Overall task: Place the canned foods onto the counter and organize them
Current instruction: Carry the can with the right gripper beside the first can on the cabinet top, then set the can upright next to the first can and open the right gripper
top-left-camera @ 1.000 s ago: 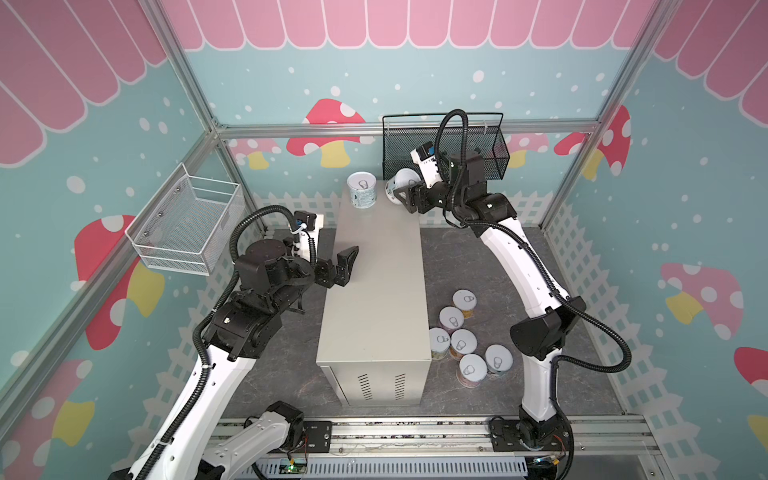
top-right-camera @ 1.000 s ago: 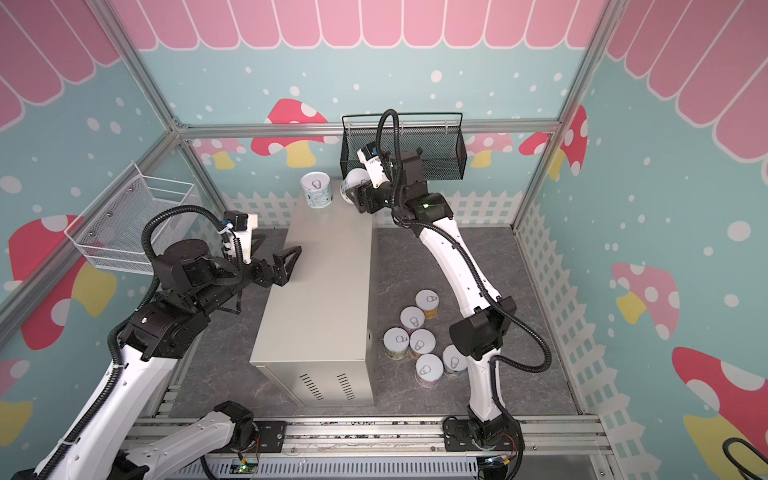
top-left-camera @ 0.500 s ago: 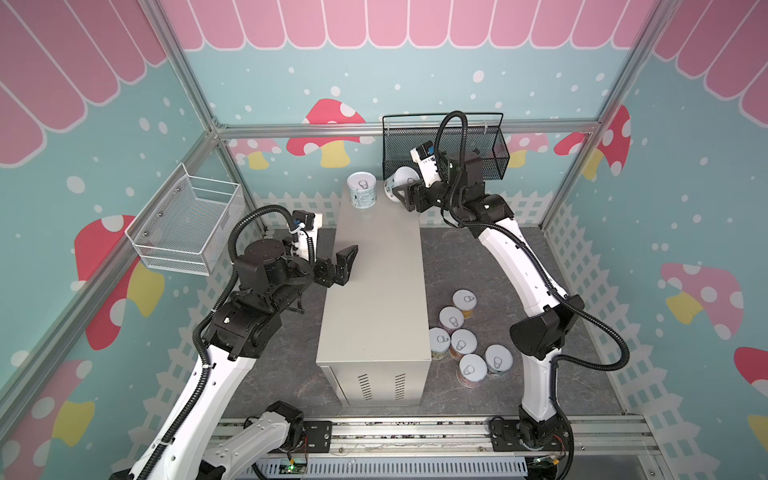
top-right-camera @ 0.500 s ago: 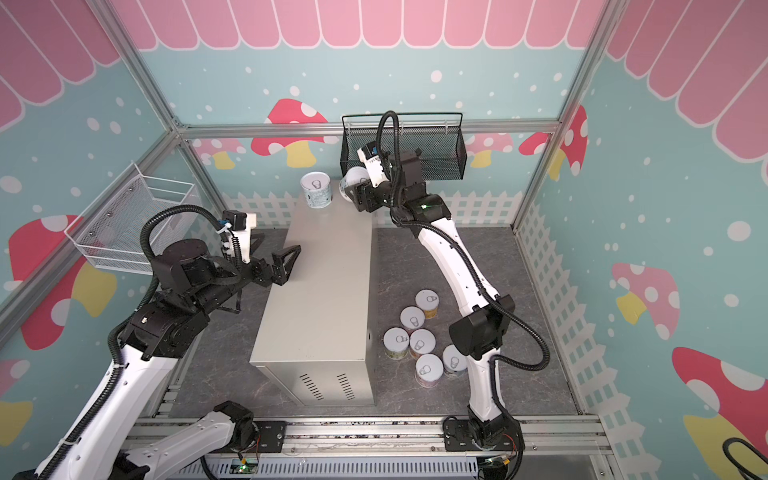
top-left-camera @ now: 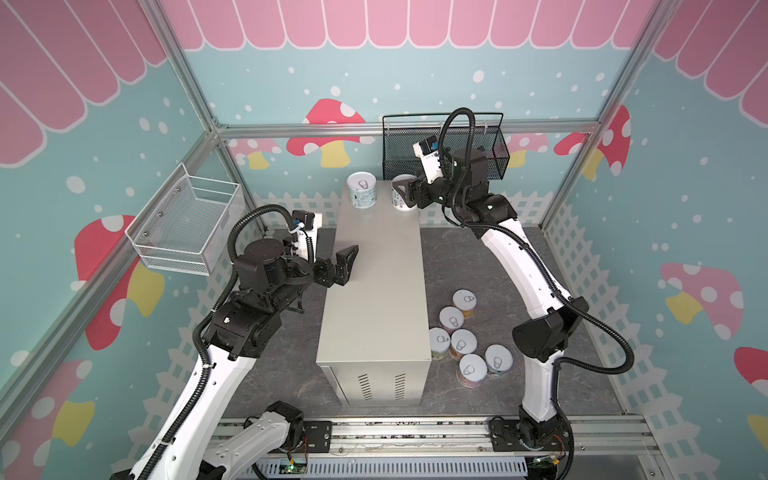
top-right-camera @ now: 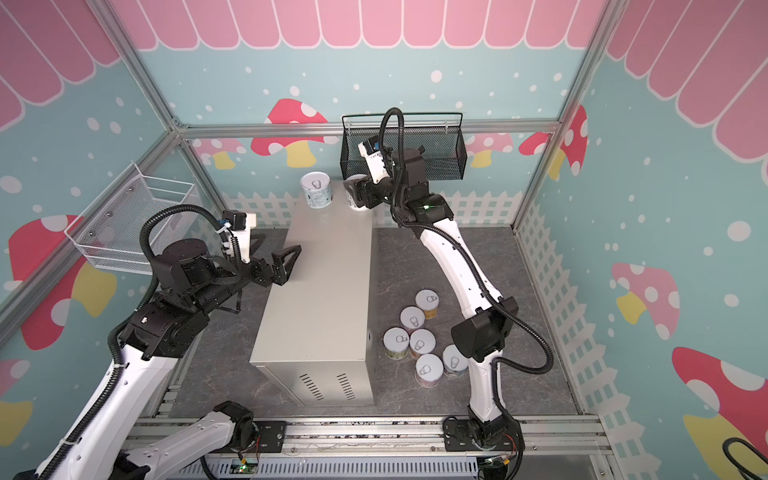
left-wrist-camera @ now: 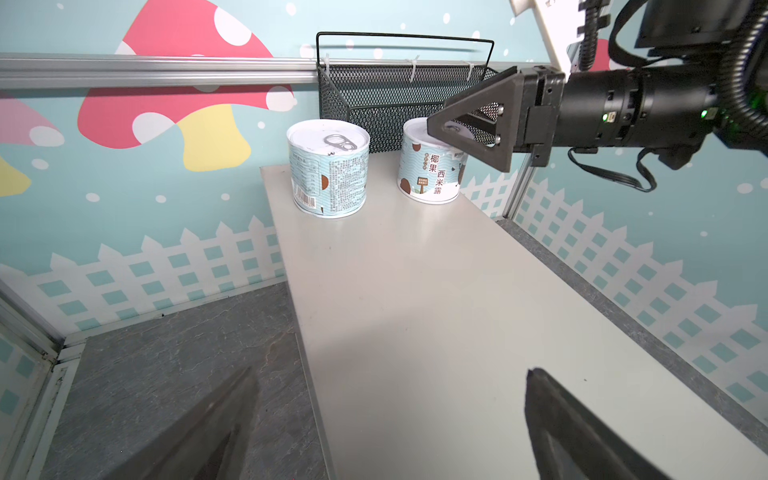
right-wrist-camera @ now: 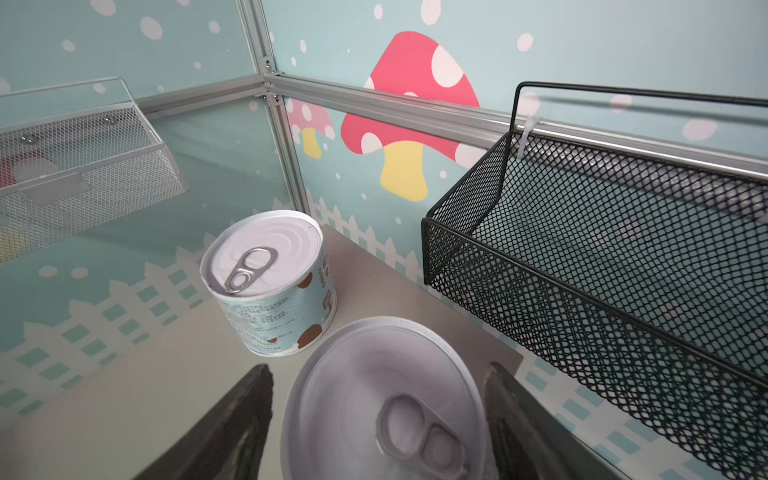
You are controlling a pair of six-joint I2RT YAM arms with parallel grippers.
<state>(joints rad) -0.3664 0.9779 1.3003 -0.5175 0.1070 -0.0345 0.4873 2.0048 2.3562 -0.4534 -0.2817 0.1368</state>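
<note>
The right gripper (right-wrist-camera: 378, 370) straddles an upright blue can (left-wrist-camera: 430, 176) on the counter's (top-left-camera: 374, 291) far end, jaws a sliver clear of its sides, while six floor cans (top-left-camera: 461, 344) lie below it and nearer the robot's base, across the counter from the wide, empty left gripper (top-left-camera: 348, 264).

At the 12 o'clock end of the tabletop (top-left-camera: 374, 270), in a top view, stand two cans. In the left wrist view, the can toward 1 o'clock (top-left-camera: 400, 201) carries large brown Chinese characters in two vertical columns on its pale blue label (left-wrist-camera: 415, 166): 椰果 and 西米露. A small brown signboard (left-wrist-camera: 423, 185) printed beneath holds text too small to read. The can toward 11 o'clock (top-left-camera: 362, 195) shows a barcode (left-wrist-camera: 305, 199) and blocks of fine print, none of it legible.
</note>
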